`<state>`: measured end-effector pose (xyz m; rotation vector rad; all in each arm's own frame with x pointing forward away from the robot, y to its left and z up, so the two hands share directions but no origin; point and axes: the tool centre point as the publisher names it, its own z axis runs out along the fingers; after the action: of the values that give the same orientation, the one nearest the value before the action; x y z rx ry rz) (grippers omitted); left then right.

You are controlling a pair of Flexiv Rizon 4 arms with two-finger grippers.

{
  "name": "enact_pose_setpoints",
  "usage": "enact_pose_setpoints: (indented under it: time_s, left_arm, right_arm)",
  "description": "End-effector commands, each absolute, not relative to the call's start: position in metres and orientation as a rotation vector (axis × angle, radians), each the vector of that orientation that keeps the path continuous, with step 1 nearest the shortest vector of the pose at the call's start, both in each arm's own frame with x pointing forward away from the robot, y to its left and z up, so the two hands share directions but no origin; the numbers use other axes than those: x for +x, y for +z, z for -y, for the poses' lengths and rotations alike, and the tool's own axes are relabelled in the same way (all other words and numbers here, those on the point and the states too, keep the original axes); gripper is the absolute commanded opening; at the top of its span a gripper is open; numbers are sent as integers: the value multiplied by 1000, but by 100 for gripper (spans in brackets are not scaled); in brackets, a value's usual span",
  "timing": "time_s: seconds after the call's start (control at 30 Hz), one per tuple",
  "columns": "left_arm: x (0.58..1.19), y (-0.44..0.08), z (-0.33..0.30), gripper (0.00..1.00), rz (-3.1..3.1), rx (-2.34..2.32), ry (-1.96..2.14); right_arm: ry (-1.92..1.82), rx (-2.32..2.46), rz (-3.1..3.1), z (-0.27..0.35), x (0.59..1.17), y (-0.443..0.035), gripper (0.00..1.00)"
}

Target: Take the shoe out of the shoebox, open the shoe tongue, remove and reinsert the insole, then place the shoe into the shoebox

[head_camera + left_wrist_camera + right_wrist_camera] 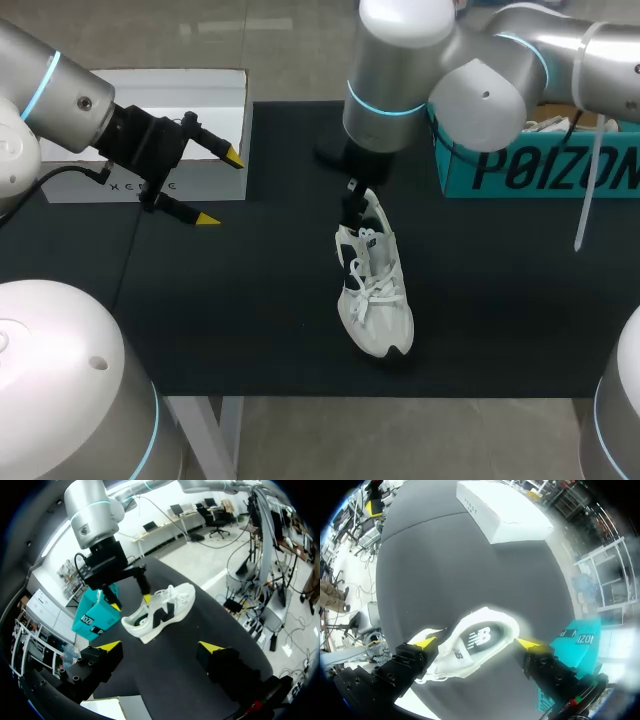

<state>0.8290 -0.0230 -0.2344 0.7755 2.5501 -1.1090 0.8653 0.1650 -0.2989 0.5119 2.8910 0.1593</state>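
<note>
Shoe (375, 295) mid-worktop (250, 320), open mat on every side, teal shoebox (540, 165) far right, white box (160, 95) far left, right claw (476, 642) straight down over heel, spread wide, gripping nothing, left claw (220, 188) slanting down near left edge, wide open, empty.

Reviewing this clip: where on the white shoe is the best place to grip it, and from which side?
Probably the heel rim of the shoe, coming from above and pinching it between the inside and the back. It lies laces up on the mat, so the opening faces upward, and that rim is thin.

White laced shoe (372, 290) outside; teal shoebox (540, 168) nearby.
</note>
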Motion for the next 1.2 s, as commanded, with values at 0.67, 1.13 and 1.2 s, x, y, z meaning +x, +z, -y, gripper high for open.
enact_pose_setpoints:
  time_s: [0.67, 1.13, 1.2]
  left_arm:
    - [829, -234, 23, 100, -2553, 778, -1104]
    - [829, -234, 23, 100, -2553, 778, -1104]
    - [829, -234, 23, 100, -2553, 778, -1104]
  right_arm:
    - [-14, 12, -2920, -146, 919, -317, 100]
    - [3, -8, -2955, -147, 944, -338, 100]
    - [5, -5, -2960, -148, 945, -341, 100]
